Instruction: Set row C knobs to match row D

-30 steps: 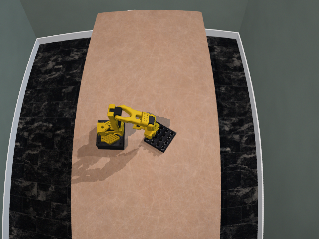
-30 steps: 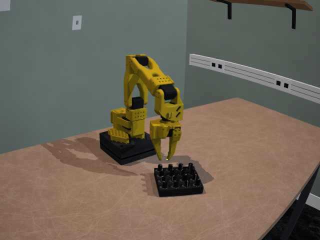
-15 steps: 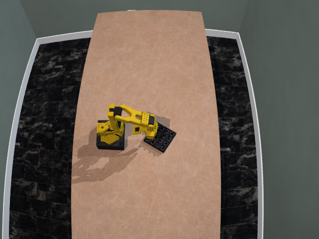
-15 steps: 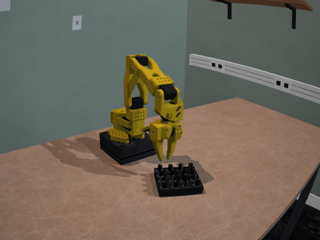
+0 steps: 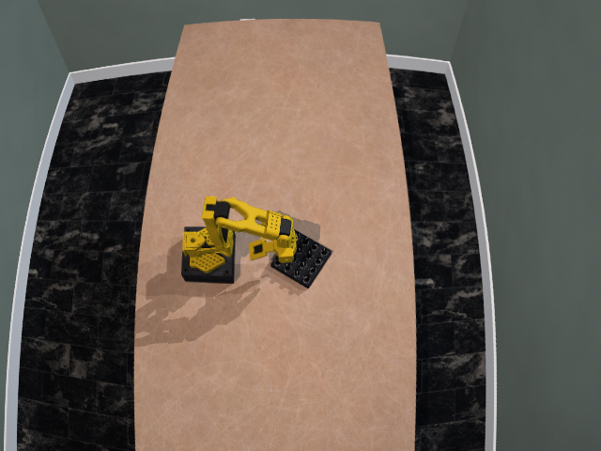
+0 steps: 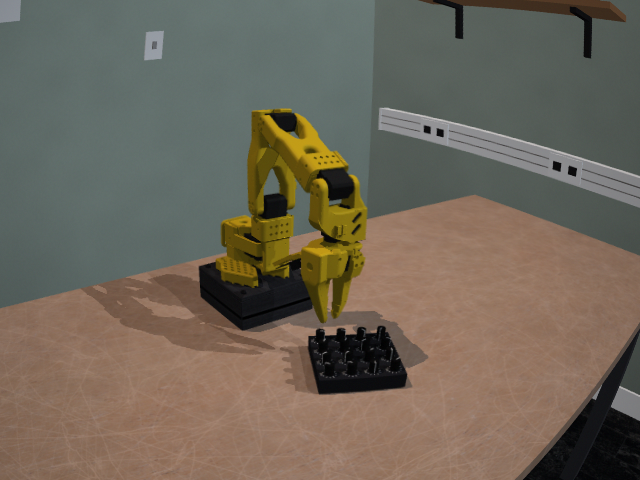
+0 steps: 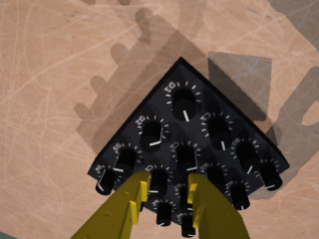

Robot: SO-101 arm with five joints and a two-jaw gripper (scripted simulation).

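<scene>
The black knob box (image 5: 301,259) lies on the table right of the arm's base, turned cornerwise. It also shows in the exterior view (image 6: 356,359) and in the wrist view (image 7: 189,153), with several black knobs in rows, each with a white pointer line. My gripper (image 6: 328,312) points straight down and hovers a little above the box's edge nearest the base. In the wrist view the two yellow fingers stand with only a narrow gap, above the near knobs and touching none. Nothing is between them. I cannot make out the socket side.
The arm's black base (image 6: 253,297) stands just left of the box. The table's right edge (image 6: 610,356) is well away from the box. A shelf and a wall rail are on the far wall.
</scene>
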